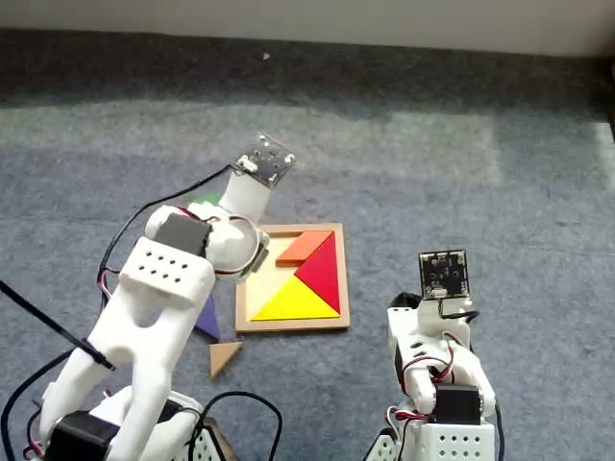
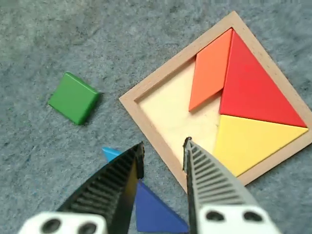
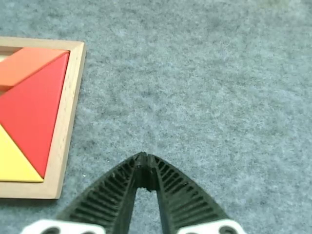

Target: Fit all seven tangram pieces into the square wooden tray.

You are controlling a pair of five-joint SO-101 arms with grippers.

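left end effector (image 2: 163, 151) is hanging released, empty, over the wooden tray (image 2: 171, 67) rim. blue triangle (image 2: 158, 212) is lying just behind the tips, outside the rim, toward the arm's base; green square (image 2: 74, 97) is sitting farther out on the counter. right end effector (image 3: 146, 165) is resting clenched, empty, on the tray's other side; i'm judging left is nearer.

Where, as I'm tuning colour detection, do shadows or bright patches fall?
High view: the carpet is dark along its far edge, with a paler lit band nearer. Left wrist view: the tray and green square are evenly lit. Right wrist view: no glare on the red triangle.
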